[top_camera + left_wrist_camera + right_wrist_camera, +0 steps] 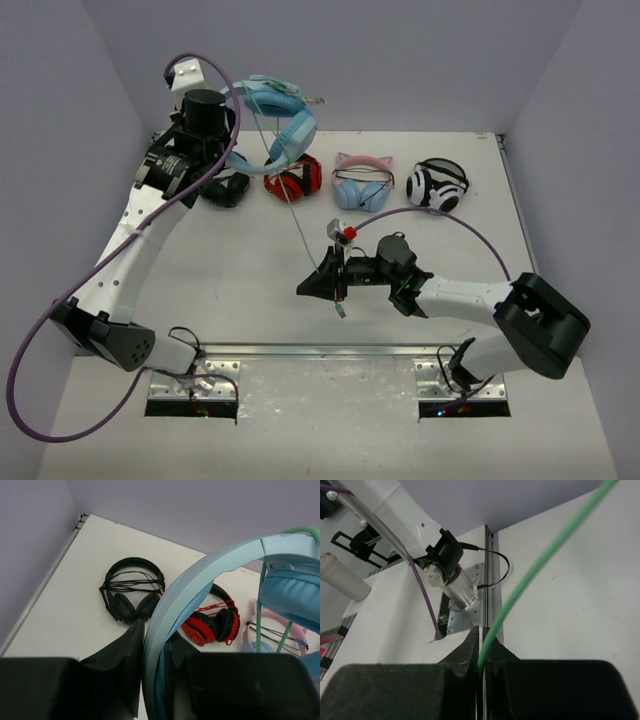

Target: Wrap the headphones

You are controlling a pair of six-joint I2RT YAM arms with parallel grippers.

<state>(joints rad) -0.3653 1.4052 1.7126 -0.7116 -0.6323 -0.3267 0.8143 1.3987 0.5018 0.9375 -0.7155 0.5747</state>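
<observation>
**Headphones (285,115) lifted, cable (296,215) drawn straight**

The left hand (155,647) is clamped on the wide blue headband, holding the headphones raised above the far-left corner of the surface (200,270). The right hand (481,650), over the middle of the surface, is closed on the pale-green cable, which runs in a straight line down from the cups.

No word, brand, number or sign can be read in any view; the plain light-blue over-ear headphones (210,569) show only smooth plastic close up in the left wrist view; the small red-and-white block (347,234) on the right arm's wrist is too small to make out.
</observation>
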